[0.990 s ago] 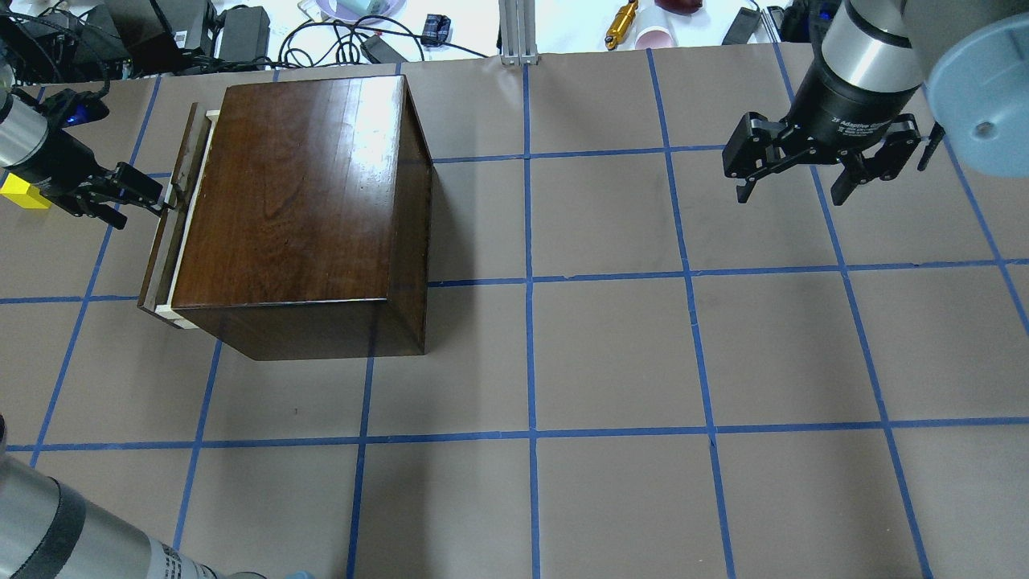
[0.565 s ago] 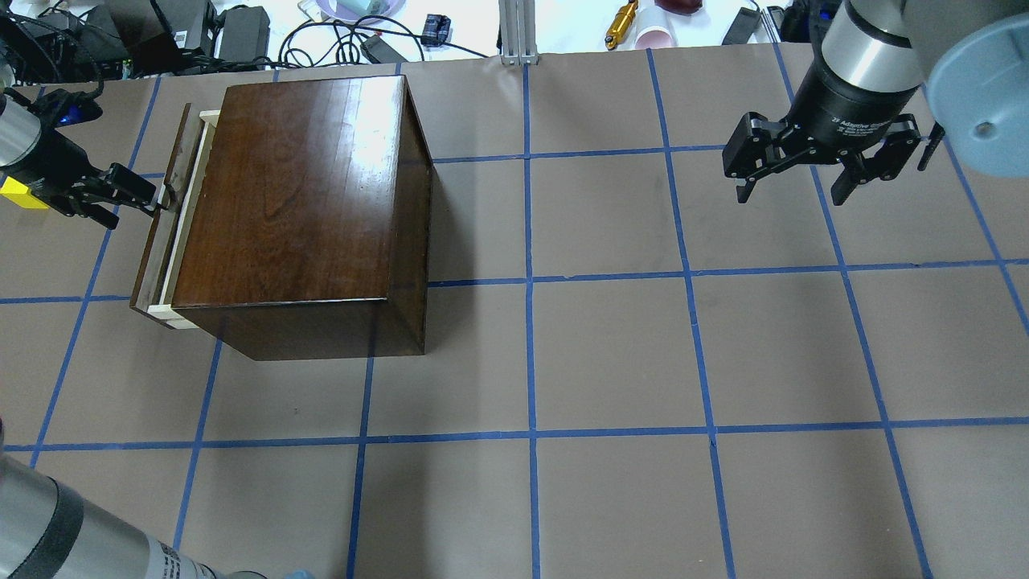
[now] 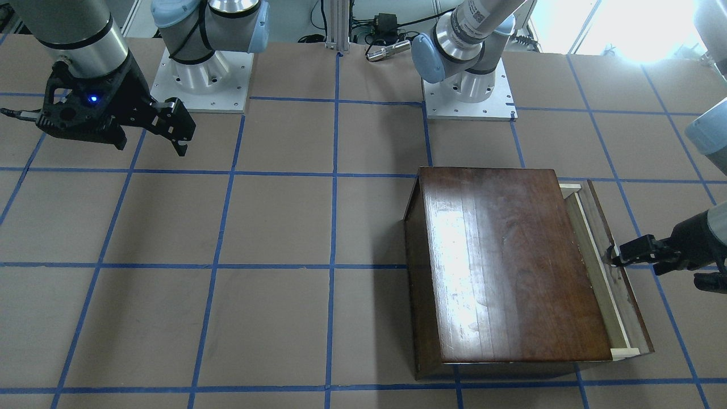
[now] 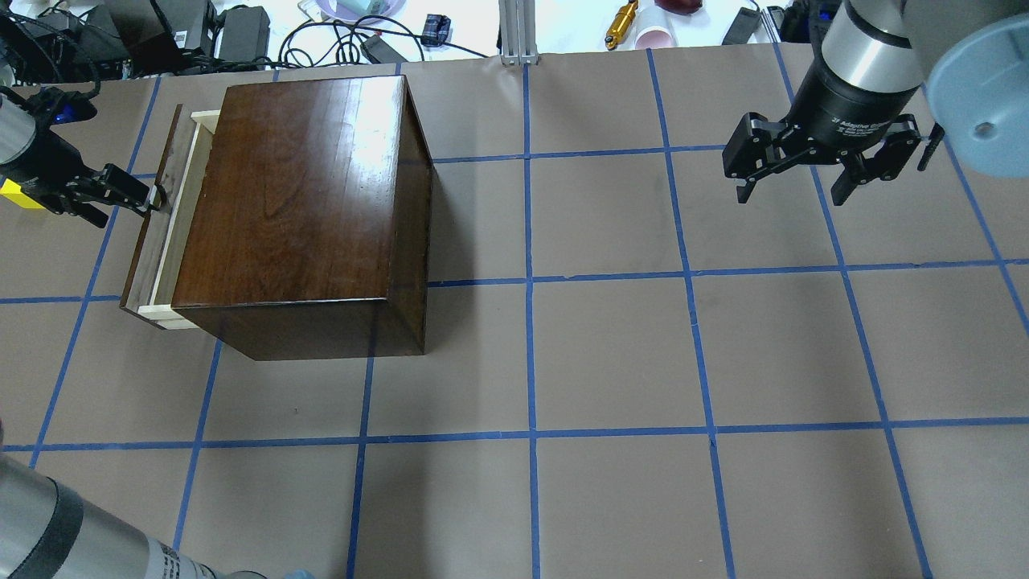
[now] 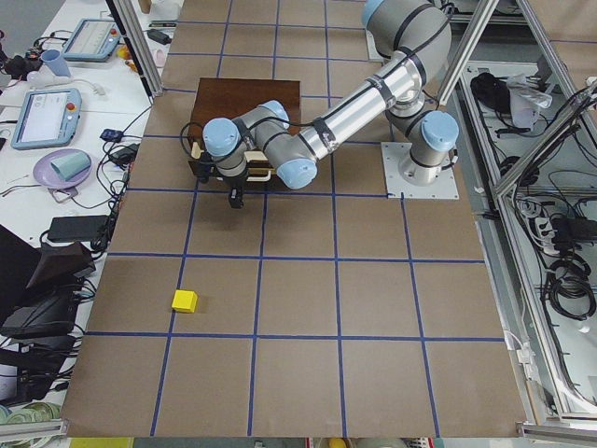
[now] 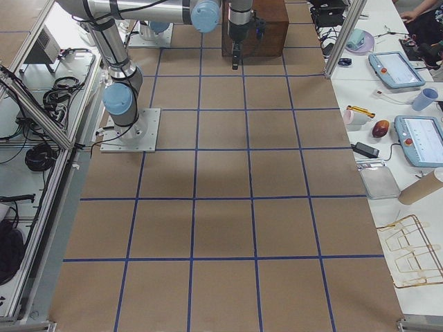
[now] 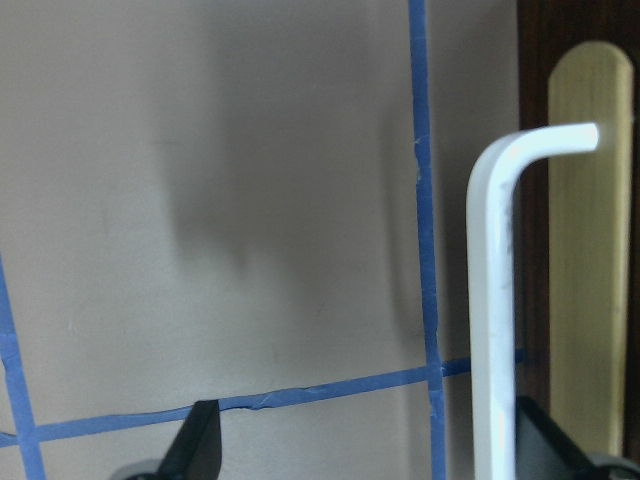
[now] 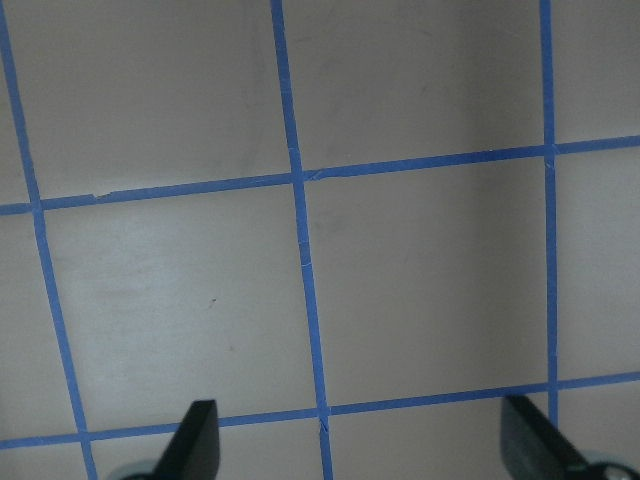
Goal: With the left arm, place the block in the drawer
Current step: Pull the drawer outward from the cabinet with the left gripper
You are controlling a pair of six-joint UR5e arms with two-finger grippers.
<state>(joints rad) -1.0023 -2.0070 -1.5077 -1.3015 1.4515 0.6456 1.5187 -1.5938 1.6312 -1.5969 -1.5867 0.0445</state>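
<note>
The glossy dark-brown box [image 4: 297,201] stands at the table's left; it also shows in the front-facing view [image 3: 511,261]. Its drawer [image 4: 161,233] is pulled partly out, showing a strip of pale wood behind the dark front panel [image 3: 619,289]. My left gripper [image 4: 137,201] is at the drawer's front, jaws apart, one finger hooked at the pale handle [image 7: 490,300]. The yellow block [image 4: 16,195] lies on the table beyond the gripper, partly hidden by it; the left side view shows it whole [image 5: 184,300]. My right gripper [image 4: 792,193] hangs open and empty at the far right.
Brown paper with a blue tape grid [image 4: 530,362] covers the table. Cables, power bricks and small items [image 4: 241,32] lie beyond the back edge. The robot bases [image 3: 199,74] stand at the table's front.
The drawer has slid further out of the box, to the left in the overhead view. My left gripper has moved left with it. The right arm has not moved.
</note>
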